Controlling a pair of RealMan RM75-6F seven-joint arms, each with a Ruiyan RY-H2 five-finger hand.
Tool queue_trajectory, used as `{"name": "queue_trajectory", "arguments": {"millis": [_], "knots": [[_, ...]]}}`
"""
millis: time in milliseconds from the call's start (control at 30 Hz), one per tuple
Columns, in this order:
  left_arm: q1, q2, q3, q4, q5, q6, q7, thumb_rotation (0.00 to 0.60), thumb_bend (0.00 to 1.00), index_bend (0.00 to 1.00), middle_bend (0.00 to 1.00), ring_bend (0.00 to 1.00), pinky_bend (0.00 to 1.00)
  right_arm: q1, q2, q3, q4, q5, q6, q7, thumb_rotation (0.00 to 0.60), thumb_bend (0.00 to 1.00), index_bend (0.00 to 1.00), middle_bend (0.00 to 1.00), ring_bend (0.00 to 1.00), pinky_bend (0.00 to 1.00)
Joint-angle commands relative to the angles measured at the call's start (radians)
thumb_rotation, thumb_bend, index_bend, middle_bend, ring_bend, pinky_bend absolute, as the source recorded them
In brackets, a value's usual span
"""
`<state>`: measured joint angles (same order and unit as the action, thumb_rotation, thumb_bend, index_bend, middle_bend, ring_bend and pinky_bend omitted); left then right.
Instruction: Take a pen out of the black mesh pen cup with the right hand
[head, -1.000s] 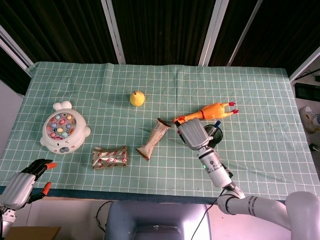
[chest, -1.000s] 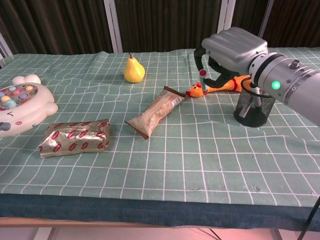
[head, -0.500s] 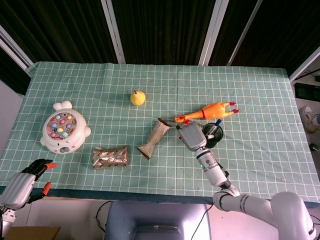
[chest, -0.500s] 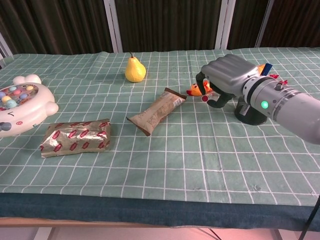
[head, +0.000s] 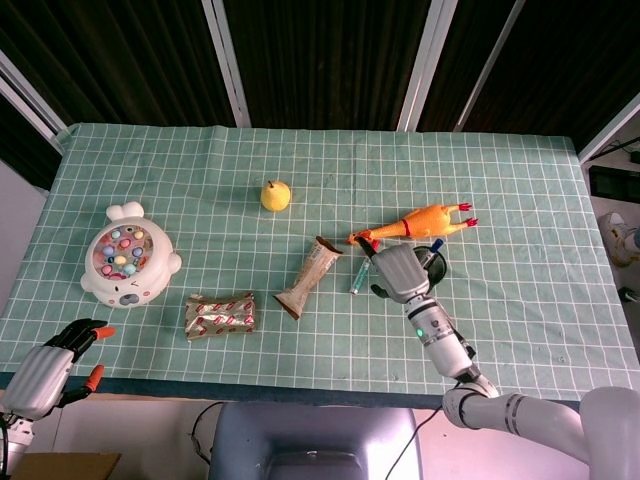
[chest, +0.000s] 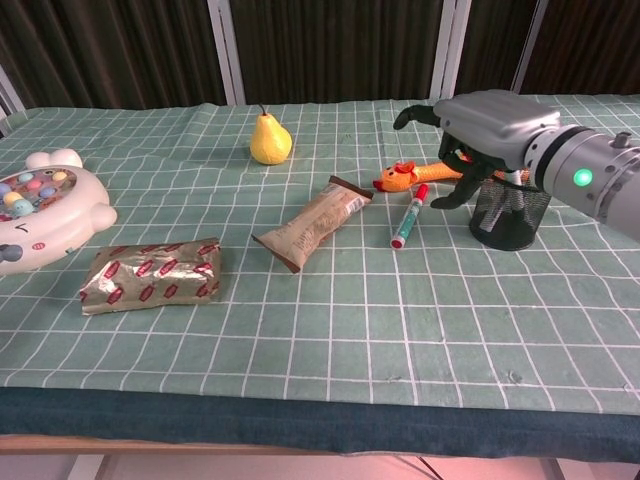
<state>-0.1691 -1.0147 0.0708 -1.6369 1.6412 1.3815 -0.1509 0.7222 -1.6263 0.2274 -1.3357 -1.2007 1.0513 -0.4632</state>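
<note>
A pen (chest: 408, 216) with a red cap lies flat on the green checked cloth, just left of the black mesh pen cup (chest: 510, 212); the head view shows the same pen (head: 357, 276) beside the snack bar. My right hand (chest: 481, 124) hovers above the cup's left side with its fingers spread and holds nothing. From overhead the right hand (head: 397, 271) sits between the pen and the cup (head: 436, 268), hiding part of the cup. More pens stand in the cup, one with a blue cap (head: 436, 245). My left hand (head: 48, 366) hangs off the table's front left corner, empty.
A rubber chicken (chest: 425, 174) lies just behind the pen and the cup. A brown snack bar (chest: 312, 223) lies left of the pen, and a foil packet (chest: 150, 274) further left. A pear (chest: 268, 141) stands at the back, and a round toy game (chest: 35, 208) at the far left.
The right hand held the pen pinched near the cup; it lowered it to the cloth, let go and lifted with its fingers spread. The pen now lies on the table.
</note>
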Motion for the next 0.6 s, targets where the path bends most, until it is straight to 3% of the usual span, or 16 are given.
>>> {"name": "queue_trajectory", "arguments": {"millis": [33,167,267,467,600], "knots": [[0.000,-0.001,-0.001,0.001,-0.001,0.000,-0.001,0.600,0.46,0.25,0.17,0.12,0.36,-0.053,0.078,0.002,-0.103,-0.069,0.093,0.086,0.600,0.33,0.30,1.00,1.00,0.98],[-0.002,-0.002,-0.003,0.004,-0.006,-0.003,-0.005,0.600,0.46,0.25,0.17,0.12,0.36,-0.131,0.170,-0.020,-0.208,-0.149,0.227,0.111,0.600,0.33,0.37,0.99,0.98,0.92],[-0.005,-0.003,-0.004,0.004,-0.011,-0.011,-0.005,0.600,0.46,0.25,0.17,0.12,0.36,-0.209,0.232,-0.047,-0.283,-0.172,0.334,0.064,0.600,0.32,0.40,0.91,0.87,0.85],[-0.006,-0.005,-0.004,0.000,-0.007,-0.010,0.009,0.600,0.46,0.25,0.17,0.12,0.36,-0.376,0.318,-0.125,-0.389,-0.162,0.499,-0.029,0.600,0.23,0.36,0.51,0.48,0.64],[-0.007,-0.008,-0.004,-0.003,-0.010,-0.014,0.020,0.600,0.46,0.25,0.17,0.12,0.36,-0.446,0.341,-0.165,-0.389,-0.156,0.535,-0.012,0.600,0.21,0.29,0.32,0.29,0.41]]}}
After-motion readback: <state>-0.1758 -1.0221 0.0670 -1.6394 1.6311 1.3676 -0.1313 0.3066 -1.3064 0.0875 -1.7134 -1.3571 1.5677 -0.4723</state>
